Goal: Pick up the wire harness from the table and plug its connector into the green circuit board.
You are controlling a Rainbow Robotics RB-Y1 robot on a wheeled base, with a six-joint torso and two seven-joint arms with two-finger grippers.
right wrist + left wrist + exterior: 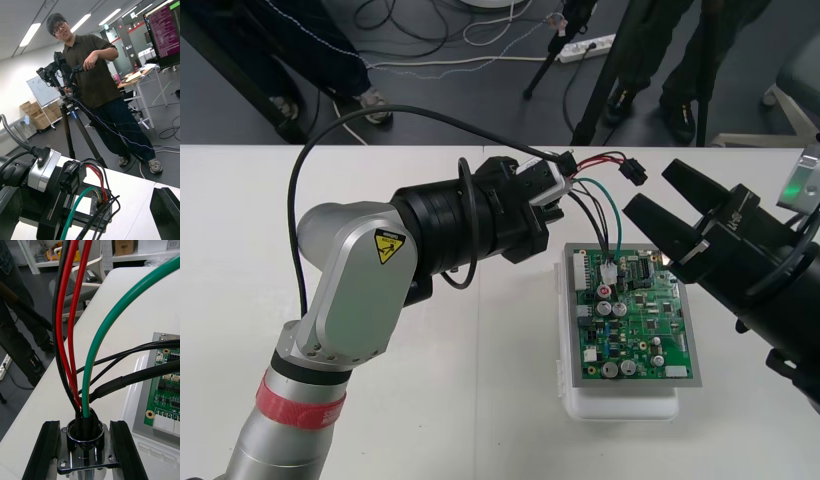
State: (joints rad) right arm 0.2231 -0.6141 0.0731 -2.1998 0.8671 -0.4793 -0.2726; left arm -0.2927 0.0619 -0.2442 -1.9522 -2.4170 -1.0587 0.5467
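Pale table [480, 400] carries a green circuit board [635, 310] on a white base [620, 400], just below the two sets of jaws. The left gripper [552, 192] reaches in over the table beside the board's far corner, its jaws narrow and clamped on the wire harness [595, 190]. In the left wrist view the round metal socket [85, 438] with its flange sits squarely between the two black fingers [47, 450]. From the socket the red, black and green wires fan out ahead of the jaws. The red and black ones end in a small black plug [635, 172], held in the air off the board, in front of the right gripper's fingertips. The green and other black wires curve down to a white connector [608, 270] at the board's far edge; I cannot tell if it is seated. The right gripper [652, 192] hovers over the board's far right corner, jaws wide and holding nothing, facing the left jaws.
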